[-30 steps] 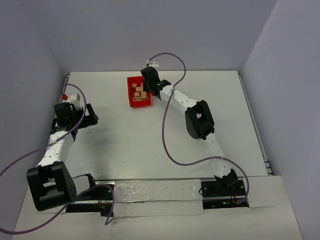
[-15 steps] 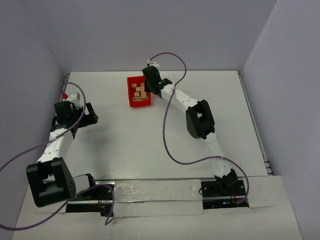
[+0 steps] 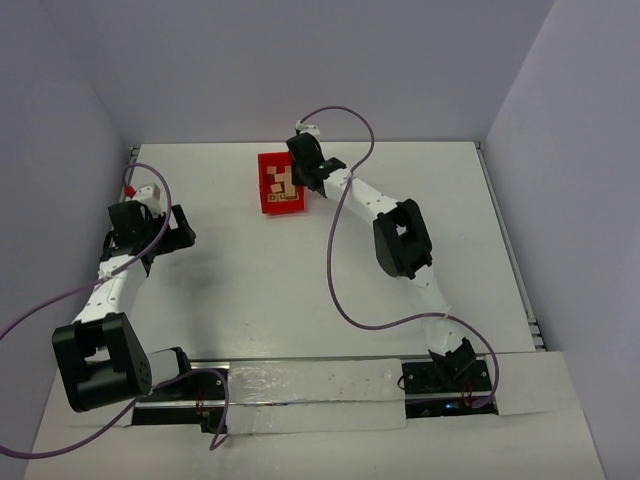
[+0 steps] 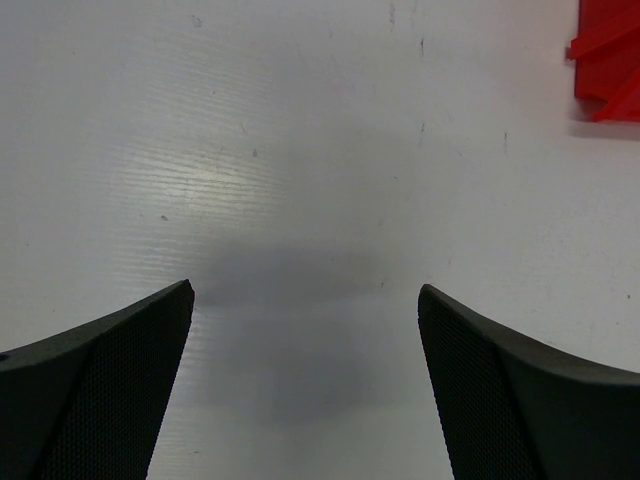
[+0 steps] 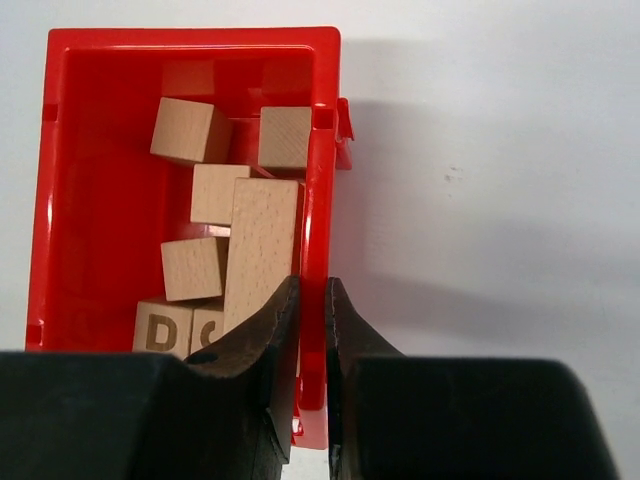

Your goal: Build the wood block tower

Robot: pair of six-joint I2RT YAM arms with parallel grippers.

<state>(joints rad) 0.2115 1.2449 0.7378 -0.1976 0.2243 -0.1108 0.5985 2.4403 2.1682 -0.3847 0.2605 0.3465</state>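
Several light-brown wood blocks [image 5: 186,130] lie loose inside a red plastic bin [image 5: 90,180], one of them a longer piece [image 5: 262,240] leaning along the right wall. My right gripper [image 5: 312,286] is shut on that right wall, one finger inside and one outside. From above, the bin [image 3: 268,158] sits at the back centre with the blocks [image 3: 280,183] in it and the right gripper [image 3: 303,186] at its right edge. My left gripper [image 4: 305,300] stands open over bare table on the left [image 3: 186,226]. The tower is out of view.
A corner of the red bin [image 4: 610,60] shows at the upper right of the left wrist view. Purple cables loop over both arms. Grey walls close in the white table [image 3: 250,290] at the back and sides.
The right gripper's jaws have closed onto the bin's right wall and the bin has shifted slightly. The left arm has barely moved.
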